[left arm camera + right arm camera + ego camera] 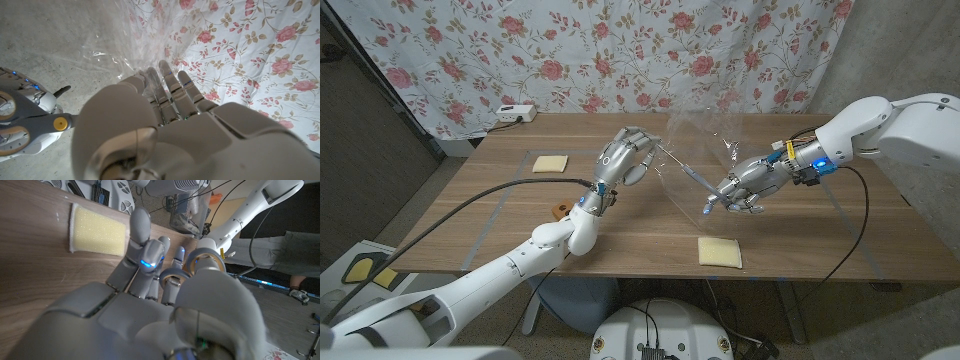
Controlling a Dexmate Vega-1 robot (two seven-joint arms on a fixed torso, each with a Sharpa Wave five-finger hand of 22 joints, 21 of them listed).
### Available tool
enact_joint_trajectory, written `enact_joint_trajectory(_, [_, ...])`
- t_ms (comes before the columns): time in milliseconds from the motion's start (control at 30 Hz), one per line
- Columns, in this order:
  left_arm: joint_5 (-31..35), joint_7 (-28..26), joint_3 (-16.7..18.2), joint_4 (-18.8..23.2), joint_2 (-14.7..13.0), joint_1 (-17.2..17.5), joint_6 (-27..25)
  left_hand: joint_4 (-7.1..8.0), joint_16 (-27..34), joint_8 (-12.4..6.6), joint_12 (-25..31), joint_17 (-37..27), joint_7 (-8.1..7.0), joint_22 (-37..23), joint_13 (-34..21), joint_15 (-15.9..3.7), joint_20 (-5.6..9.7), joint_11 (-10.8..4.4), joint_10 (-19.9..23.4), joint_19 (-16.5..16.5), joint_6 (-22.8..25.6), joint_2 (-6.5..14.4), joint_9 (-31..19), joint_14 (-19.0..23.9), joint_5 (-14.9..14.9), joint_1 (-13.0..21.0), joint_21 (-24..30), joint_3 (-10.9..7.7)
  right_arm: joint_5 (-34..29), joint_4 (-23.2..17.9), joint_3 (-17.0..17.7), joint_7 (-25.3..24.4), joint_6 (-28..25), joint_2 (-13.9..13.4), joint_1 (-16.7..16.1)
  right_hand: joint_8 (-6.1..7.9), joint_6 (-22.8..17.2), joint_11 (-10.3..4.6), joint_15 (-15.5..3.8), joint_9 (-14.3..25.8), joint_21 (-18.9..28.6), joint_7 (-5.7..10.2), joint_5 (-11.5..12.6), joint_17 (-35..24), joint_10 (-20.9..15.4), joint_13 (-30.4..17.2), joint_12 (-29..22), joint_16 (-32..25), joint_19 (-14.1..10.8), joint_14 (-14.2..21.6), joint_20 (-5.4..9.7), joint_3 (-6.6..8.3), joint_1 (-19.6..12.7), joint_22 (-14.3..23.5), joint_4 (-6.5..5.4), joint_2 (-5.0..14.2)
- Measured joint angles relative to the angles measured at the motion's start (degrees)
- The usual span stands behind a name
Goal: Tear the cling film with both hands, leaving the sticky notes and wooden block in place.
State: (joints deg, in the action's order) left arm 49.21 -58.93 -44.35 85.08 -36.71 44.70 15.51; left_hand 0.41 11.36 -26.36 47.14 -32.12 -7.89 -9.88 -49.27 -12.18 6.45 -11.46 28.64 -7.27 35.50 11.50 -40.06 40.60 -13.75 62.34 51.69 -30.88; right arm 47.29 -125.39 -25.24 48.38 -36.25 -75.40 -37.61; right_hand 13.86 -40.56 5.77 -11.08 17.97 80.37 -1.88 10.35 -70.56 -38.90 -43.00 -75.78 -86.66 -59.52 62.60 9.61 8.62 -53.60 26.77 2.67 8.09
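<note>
A clear sheet of cling film hangs above the table between my two hands, and its far part stands up crumpled. My left hand grips its left end, and the film bunches at that hand's fingertips. My right hand holds a pair of scissors with fingers curled in. One yellow sticky-note pad lies far left and another lies near the front edge, below my right hand. A small brown wooden block sits beside my left forearm, partly hidden by it.
A white power strip lies at the table's back left edge. A floral curtain hangs behind the table. The near sticky-note pad is also in the right wrist view, where a person stands off to one side.
</note>
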Motion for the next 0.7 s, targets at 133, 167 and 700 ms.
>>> enact_joint_trajectory(133, [-0.55,-0.39,0.45,0.00,-0.09,0.46,-0.74,0.00,0.39,0.00,0.00,0.00,0.21,0.00,0.20,0.00,0.00,0.00,0.00,0.00,-0.21,0.00,0.00,0.00,0.00,0.00,0.00,0.00,1.36,0.40,0.94,-0.92,0.93,-0.17,-1.18,-0.22,0.00,-0.09,0.00,0.26,0.00,0.00,0.00,0.00,-0.08,-0.05,0.00,0.00,0.00,0.02,0.00,0.00,0.00,-0.22,0.00,0.00])
enact_joint_trajectory(167, [-0.65,-0.45,0.49,0.00,-0.10,0.51,-0.86,0.00,0.39,0.00,0.00,0.00,0.21,0.00,0.20,0.00,0.00,0.00,0.00,0.00,-0.21,0.00,0.00,0.00,0.00,0.00,0.00,0.00,1.52,0.45,1.10,-1.03,1.05,-0.22,-1.40,-0.22,0.00,-0.09,-0.09,0.27,0.00,0.00,0.00,0.00,-0.09,0.00,0.00,0.00,-0.02,0.12,0.01,0.00,0.24,-0.22,0.00,-0.24])
enact_joint_trajectory(700, [-3.24,-2.81,2.31,-1.17,-0.36,2.33,-2.40,0.24,0.39,0.30,0.33,-0.01,-0.20,0.00,0.73,0.00,-0.64,0.00,0.00,0.21,-2.25,0.00,0.52,0.00,0.00,0.00,-0.43,-0.25,6.45,0.79,4.23,-4.90,4.34,-0.13,-5.44,-0.56,-0.09,-0.08,-0.15,0.53,0.83,-0.08,0.00,-0.01,-0.69,0.19,0.01,0.00,-0.22,0.59,0.22,-0.56,2.58,-0.85,-0.55,-1.04])
